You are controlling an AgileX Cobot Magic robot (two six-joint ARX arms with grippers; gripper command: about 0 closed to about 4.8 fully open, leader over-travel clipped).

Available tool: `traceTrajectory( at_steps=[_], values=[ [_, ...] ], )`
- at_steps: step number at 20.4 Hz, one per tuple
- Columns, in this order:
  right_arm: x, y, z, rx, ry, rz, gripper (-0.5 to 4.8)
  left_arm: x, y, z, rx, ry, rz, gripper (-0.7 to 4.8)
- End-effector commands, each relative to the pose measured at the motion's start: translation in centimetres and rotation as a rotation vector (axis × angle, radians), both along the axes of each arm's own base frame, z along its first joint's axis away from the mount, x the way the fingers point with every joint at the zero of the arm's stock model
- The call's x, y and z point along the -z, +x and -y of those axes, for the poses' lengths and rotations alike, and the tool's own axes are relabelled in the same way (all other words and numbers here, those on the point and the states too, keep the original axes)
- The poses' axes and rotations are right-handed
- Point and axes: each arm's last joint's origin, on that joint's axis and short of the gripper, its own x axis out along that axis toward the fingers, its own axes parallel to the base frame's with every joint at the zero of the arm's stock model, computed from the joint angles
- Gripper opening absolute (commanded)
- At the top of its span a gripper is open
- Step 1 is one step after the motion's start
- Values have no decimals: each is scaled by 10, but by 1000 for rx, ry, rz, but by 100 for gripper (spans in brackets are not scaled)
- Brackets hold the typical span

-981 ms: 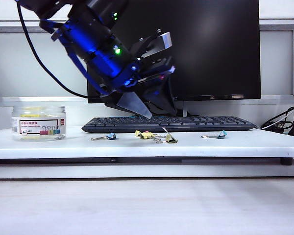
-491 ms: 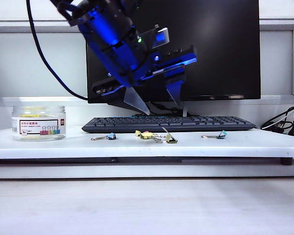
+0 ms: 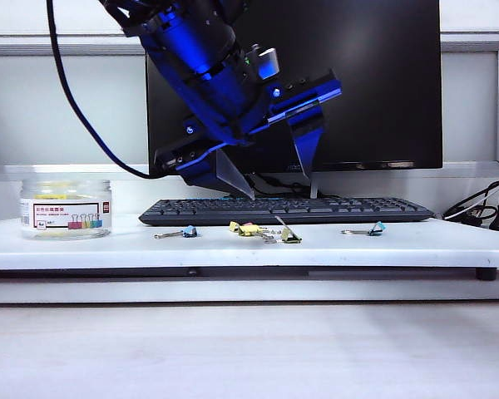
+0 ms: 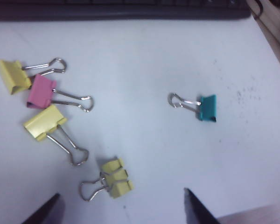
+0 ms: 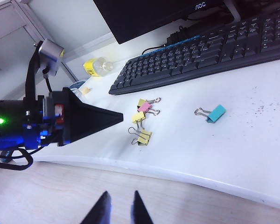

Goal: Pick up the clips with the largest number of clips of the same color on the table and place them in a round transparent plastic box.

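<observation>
Three pale-yellow clips [image 4: 13, 75] [image 4: 43, 122] [image 4: 116, 177] lie on the white board in front of the keyboard, with a pink clip [image 4: 42, 91] among them. The exterior view shows them as a small cluster [image 3: 243, 228]. My left gripper [image 3: 281, 197] hangs open above this cluster, well clear of the board. In its wrist view the left gripper [image 4: 122, 192] holds nothing, and the nearest yellow clip lies between its fingertips. The round transparent plastic box [image 3: 65, 208] stands at the far left. My right gripper [image 5: 120, 193] hovers off the board over the wooden surface, fingers nearly together and empty.
A blue clip [image 3: 189, 231] lies left of the cluster and a teal clip [image 3: 377, 228] [image 4: 207, 107] lies to its right. The black keyboard [image 3: 287, 209] and monitor [image 3: 358, 83] stand behind. Cables [image 3: 482, 212] sit at the far right. The board's front edge [image 3: 249, 262] drops to a wooden surface.
The left gripper has rolled and swung right; its two fingers now stand side by side, pointing down over the clip cluster. The clips and jar have not moved.
</observation>
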Motion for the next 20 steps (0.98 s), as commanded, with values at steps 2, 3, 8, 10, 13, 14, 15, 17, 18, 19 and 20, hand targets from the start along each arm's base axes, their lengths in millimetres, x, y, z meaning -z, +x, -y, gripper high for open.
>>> traceTrajectory(
  at_steps=[2, 3, 8, 10, 13, 14, 15, 17, 18, 19, 20],
  values=[
    [-3, -1, 0, -6, -1, 20, 67, 5, 1, 3, -34, -54, -47, 340],
    [-3, -1, 0, -8, 0, 20, 67, 8, 1, 5, -30, -71, -64, 340],
    [-3, -1, 0, -9, 0, 20, 67, 14, 4, 10, -34, -124, -82, 325],
    [-3, -1, 0, -8, 0, 20, 67, 14, 4, 10, -34, -127, -80, 304],
    [-3, -1, 0, -8, 0, 20, 68, 16, 5, 10, -35, -122, -84, 304],
    [-3, -1, 0, -9, 0, 20, 67, 17, 5, 11, -36, -119, -87, 304],
    [-3, -1, 0, -9, 0, 20, 68, 18, 5, 11, -36, -118, -89, 304],
    [-3, -1, 0, -9, 0, 20, 68, 20, 6, 11, -42, -121, -95, 304],
    [-3, -1, 0, -9, 0, 20, 67, 21, 6, 12, -45, -125, -96, 304],
    [-3, -1, 0, -9, 0, 20, 68, 23, 7, 12, -47, -125, -99, 304],
    [-3, -1, 0, -9, 0, 20, 67, 24, 8, 12, -49, -126, -99, 304]
  ],
)
